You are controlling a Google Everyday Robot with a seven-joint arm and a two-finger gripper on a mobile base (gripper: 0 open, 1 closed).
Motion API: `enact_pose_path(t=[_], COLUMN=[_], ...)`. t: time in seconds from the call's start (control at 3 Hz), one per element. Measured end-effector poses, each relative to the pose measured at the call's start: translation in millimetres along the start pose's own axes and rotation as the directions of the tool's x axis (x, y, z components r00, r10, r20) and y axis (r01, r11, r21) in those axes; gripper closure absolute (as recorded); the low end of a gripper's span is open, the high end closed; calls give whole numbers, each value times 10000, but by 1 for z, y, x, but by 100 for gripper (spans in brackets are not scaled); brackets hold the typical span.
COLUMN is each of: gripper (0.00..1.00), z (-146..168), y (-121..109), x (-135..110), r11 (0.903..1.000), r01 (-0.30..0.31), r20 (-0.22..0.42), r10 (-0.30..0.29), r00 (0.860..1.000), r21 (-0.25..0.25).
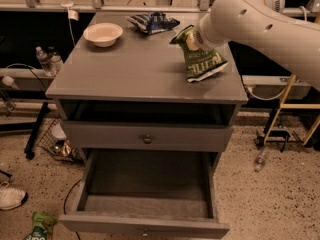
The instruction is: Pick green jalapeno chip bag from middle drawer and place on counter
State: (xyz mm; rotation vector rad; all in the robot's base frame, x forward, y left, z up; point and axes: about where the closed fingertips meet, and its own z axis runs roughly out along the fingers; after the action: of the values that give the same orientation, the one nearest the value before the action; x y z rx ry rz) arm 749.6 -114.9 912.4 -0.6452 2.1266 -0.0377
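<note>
Camera view, nearest items first: the middle drawer [145, 184] stands pulled out at the bottom of the cabinet, its grey floor bare of any bag. On the speckled floor to its left lie a brighter green pouch [41, 226] and a white shoe [11, 196], neither part of the task. Above the open drawer sits a shallower drawer panel [146, 136], closed, and above that a dark open recess under the counter [135, 69]. The green jalapeno chip bag [204, 61] is at the counter's right side, near the right edge; it is tilted, its lower edge appears to touch the surface, and its crumpled top runs up to the gripper [191, 40]. The gripper sits at the bag's top, at the end of the white arm [250, 19] that reaches in from the right. Its jaws still pinch the bag. Farther back are a white bowl [103, 33] and a blue-and-white snack bag [152, 21], both well apart from the green bag. Assessment: the placing step is in hand. The next move calls for a confirmed release with the bag resting fully on the counter, then a lift clear without dragging it over the nearby edge.
</note>
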Motion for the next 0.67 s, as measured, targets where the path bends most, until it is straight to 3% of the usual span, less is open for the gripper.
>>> enact_pose_path(t=[0.33, 0.67], gripper=[100, 84], z=[18, 19], y=[40, 46], x=[11, 12], r11=[9903, 9874], r01=[330, 430], r20=[-445, -486], r10=[-393, -510], r00=[9982, 9975], r21=[-1346, -1520])
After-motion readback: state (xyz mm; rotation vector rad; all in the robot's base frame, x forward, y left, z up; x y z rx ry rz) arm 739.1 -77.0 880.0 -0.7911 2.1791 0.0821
